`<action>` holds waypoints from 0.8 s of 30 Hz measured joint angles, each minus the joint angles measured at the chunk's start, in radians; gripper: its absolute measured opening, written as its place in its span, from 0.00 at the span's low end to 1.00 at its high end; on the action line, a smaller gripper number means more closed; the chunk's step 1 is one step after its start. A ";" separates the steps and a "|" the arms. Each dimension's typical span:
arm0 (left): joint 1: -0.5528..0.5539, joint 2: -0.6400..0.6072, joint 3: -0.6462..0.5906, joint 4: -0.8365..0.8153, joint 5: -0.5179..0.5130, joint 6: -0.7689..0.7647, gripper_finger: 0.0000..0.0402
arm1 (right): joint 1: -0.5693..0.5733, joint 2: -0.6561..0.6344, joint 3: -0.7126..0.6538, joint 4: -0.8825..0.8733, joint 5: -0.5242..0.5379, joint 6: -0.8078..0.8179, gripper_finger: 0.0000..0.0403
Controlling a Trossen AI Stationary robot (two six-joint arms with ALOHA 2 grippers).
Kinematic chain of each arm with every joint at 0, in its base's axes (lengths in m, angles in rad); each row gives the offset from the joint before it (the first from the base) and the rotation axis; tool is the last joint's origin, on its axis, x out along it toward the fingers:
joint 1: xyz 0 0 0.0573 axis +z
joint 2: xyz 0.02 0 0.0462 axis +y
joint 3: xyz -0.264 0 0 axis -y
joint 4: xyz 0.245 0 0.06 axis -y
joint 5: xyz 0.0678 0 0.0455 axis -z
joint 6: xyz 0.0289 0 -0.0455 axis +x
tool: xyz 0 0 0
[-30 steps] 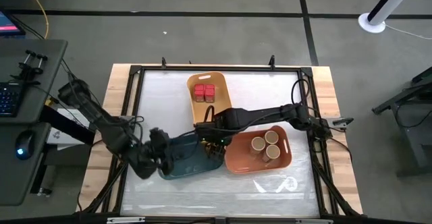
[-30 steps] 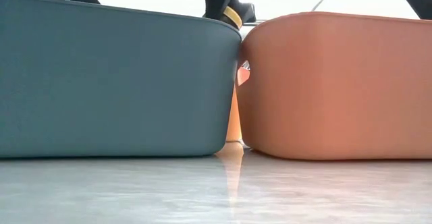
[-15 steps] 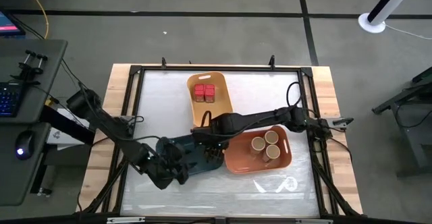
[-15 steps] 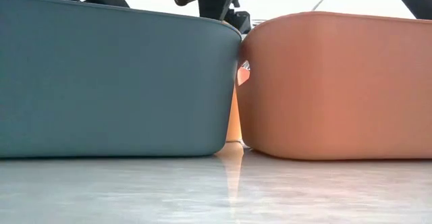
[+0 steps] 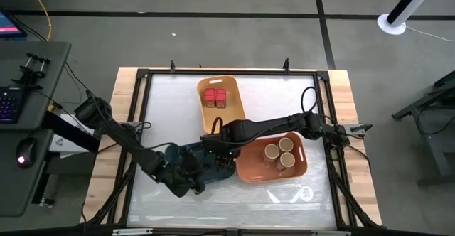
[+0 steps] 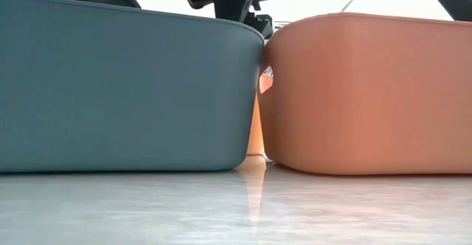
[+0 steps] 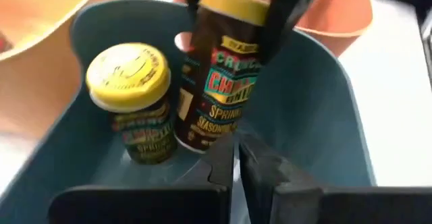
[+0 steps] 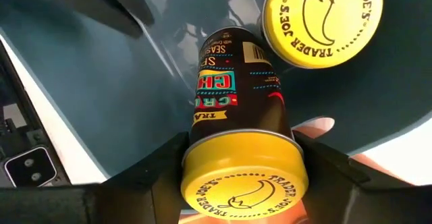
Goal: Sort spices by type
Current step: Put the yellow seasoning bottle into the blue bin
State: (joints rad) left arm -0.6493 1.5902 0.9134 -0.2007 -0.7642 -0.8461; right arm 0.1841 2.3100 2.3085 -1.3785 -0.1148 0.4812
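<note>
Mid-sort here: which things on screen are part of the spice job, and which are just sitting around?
Job:
two red tins in the yellow bin
three tan-lidded jars in the orange bin
yellow-lidded jar standing in the teal bin
second yellow-lidded jar, held by the right gripper

Lying about:
keyboard
mouse

The teal bin (image 7: pixel 324 116) and orange bin (image 6: pixel 369 90) look like smooth matt plastic, the jars' yellow lids (image 8: pixel 322 21) faintly glossy, and the pale surface (image 6: pixel 236 208) reflects with a soft sheen.
</note>
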 joint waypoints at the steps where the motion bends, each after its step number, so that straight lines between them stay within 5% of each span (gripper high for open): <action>1: 0.005 0.000 0.000 0.011 0.010 0.040 0.03 | 0.000 0.000 0.000 0.002 0.000 0.000 0.55; 8: 0.056 0.049 0.000 0.130 0.047 0.200 0.00 | 0.000 0.000 0.000 0.005 -0.018 0.001 0.55; 24: 0.110 0.134 0.000 0.197 0.054 0.196 0.00 | -0.002 0.000 0.000 0.007 -0.037 -0.016 0.65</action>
State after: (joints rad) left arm -0.5397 1.7241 0.9139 -0.0036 -0.7097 -0.6498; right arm 0.1818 2.3096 2.3081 -1.3717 -0.1521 0.4656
